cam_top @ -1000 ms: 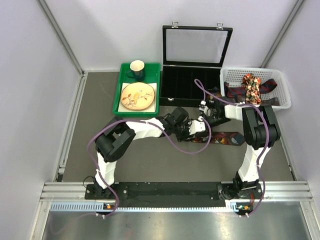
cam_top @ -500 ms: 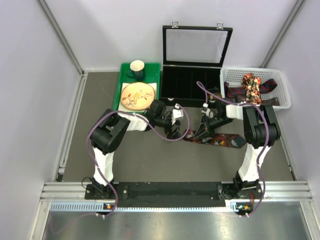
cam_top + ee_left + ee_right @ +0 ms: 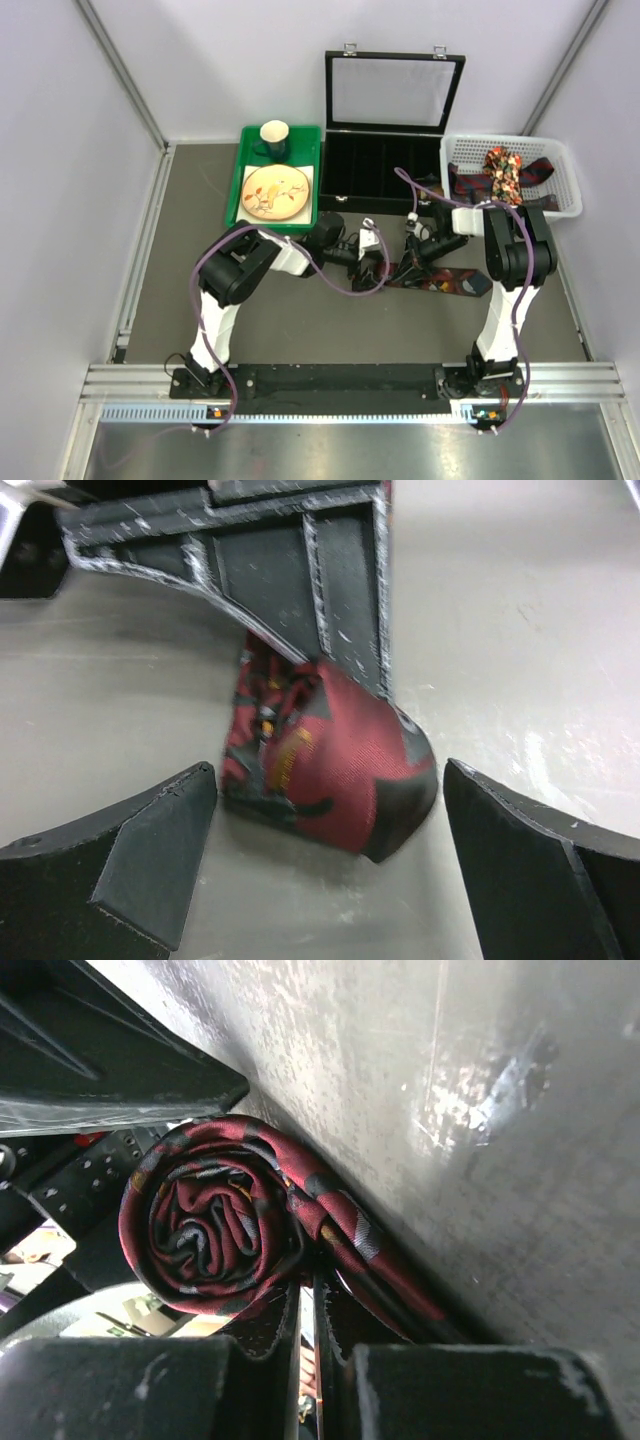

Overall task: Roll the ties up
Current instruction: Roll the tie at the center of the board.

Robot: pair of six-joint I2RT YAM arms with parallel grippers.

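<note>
Two jaws of the right gripper (image 3: 308, 1305) stand almost closed, nipping, we judge, the outer wrap of the rolled tie (image 3: 215, 1225) on the table (image 3: 300, 330). Our left gripper (image 3: 325, 780) gapes wide on either side of that roll. If the nip slips before the left closes, the coil may spring loose and unwind along its flat tail.

A lab test cell: plain white panel walls (image 3: 60, 150), an aluminium rail (image 3: 580, 380) and a grey tabletop (image 3: 300, 320).
</note>
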